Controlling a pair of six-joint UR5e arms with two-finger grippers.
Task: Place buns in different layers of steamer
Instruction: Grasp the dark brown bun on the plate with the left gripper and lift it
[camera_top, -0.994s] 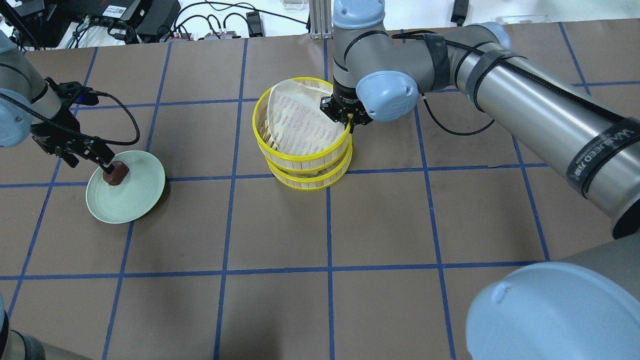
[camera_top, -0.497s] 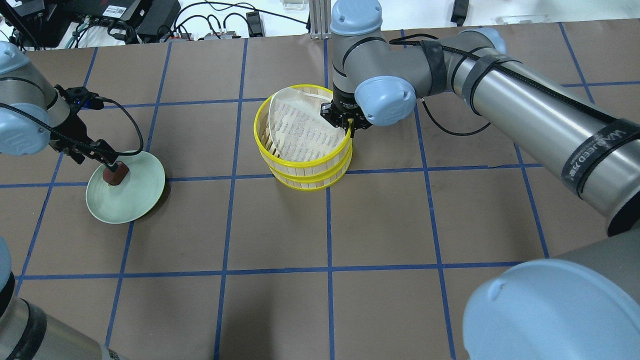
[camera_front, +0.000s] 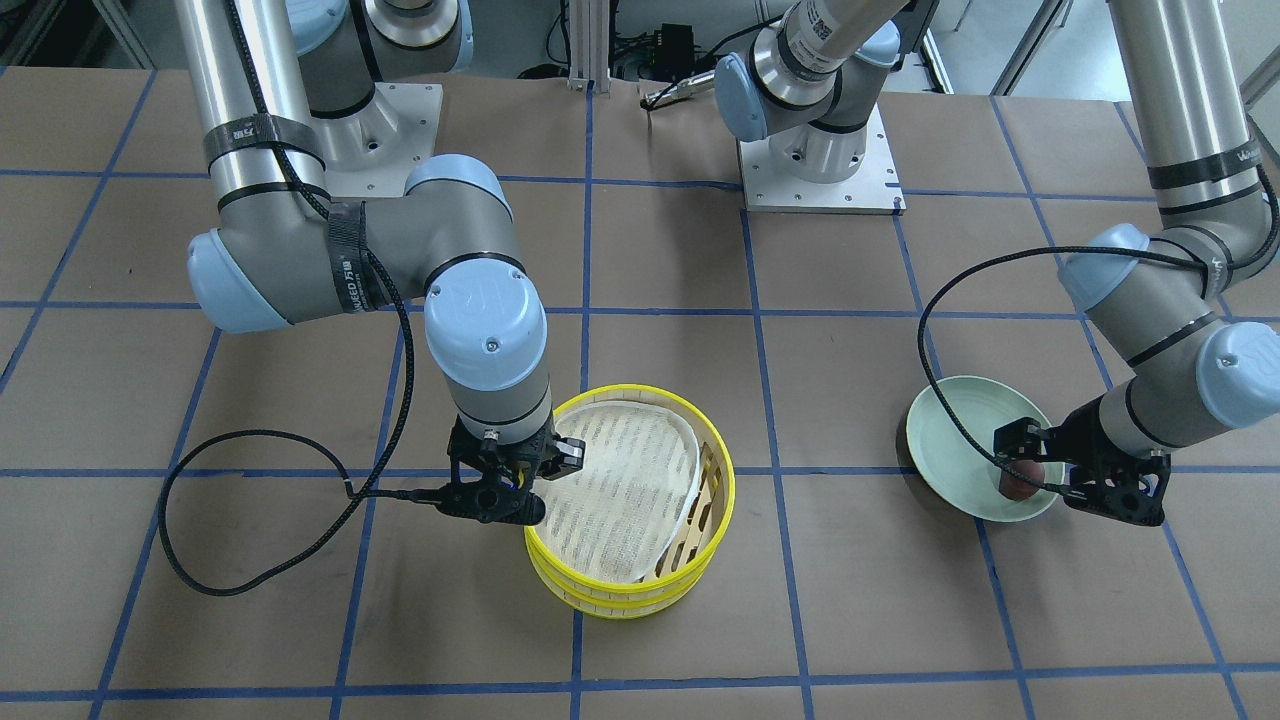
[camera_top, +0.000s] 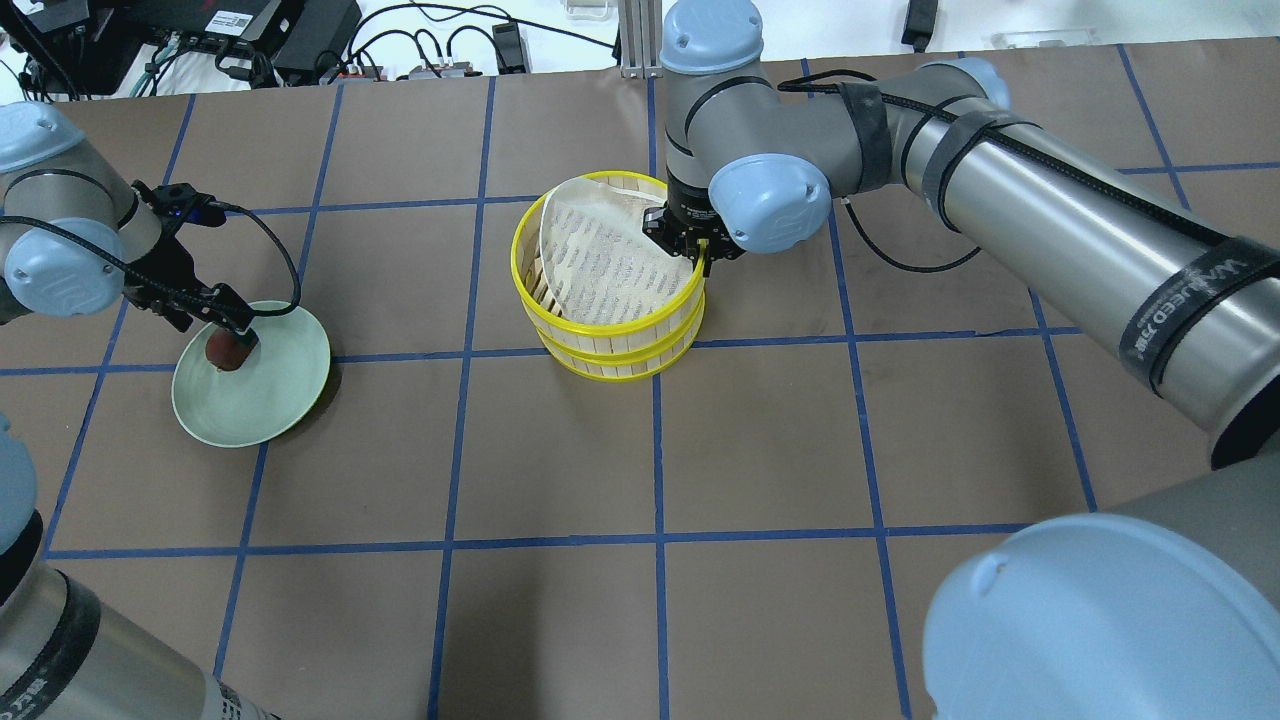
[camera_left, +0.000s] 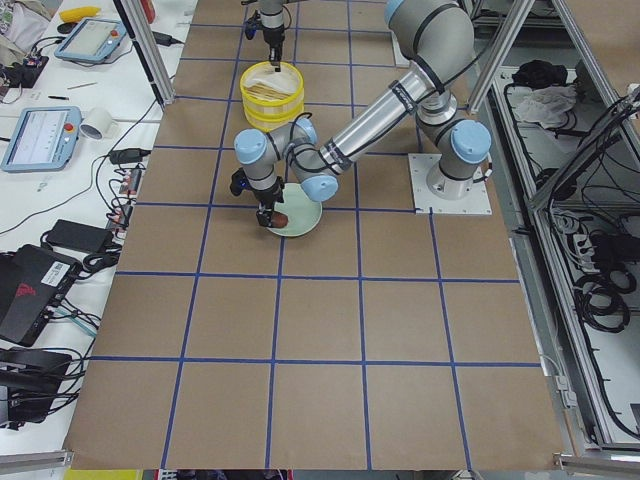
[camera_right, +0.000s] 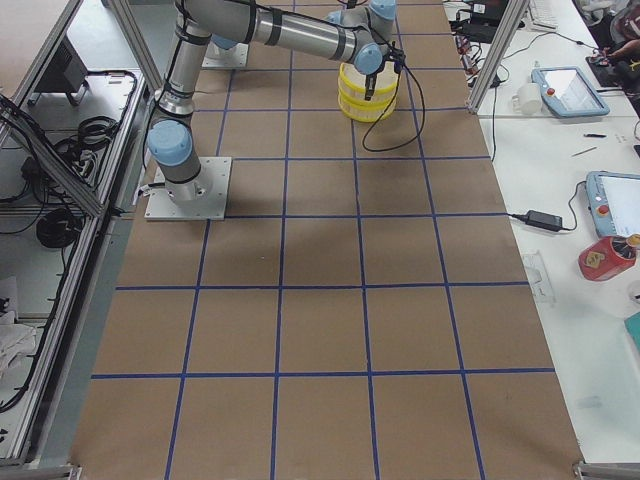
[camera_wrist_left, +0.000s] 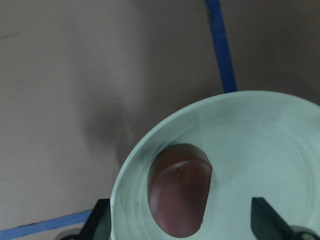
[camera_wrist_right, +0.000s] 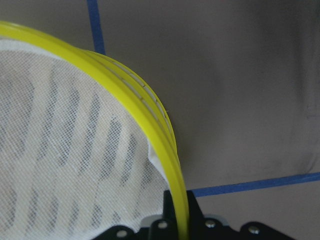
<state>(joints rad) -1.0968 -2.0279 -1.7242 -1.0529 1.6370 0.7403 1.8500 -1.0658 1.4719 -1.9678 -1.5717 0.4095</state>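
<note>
The dark reddish-brown bun (camera_top: 225, 352) lies on the pale green plate (camera_top: 270, 390) at the left. My left gripper (camera_top: 234, 333) hangs just over it, open; the wrist view shows the bun (camera_wrist_left: 180, 195) between widely spread fingers (camera_wrist_left: 100, 222). The yellow-rimmed steamer (camera_top: 600, 330) stands mid-table as two stacked trays, its whitish mesh liner (camera_top: 600, 260) lying skewed in the top tray. My right gripper (camera_top: 697, 255) is shut on the top tray's rim (camera_wrist_right: 150, 130). The cream-white bun is hidden.
The brown paper table (camera_top: 760, 450) carries a blue tape grid. The right arm's black cable (camera_front: 250, 560) loops above the table beside the steamer (camera_front: 640, 590). Boxes and cables (camera_top: 250, 40) lie past the far edge.
My right gripper has lowered the top tray, closing the gap to the lower tray. My left wrist has swung and shifted slightly over the bun, which has stayed on the plate.
</note>
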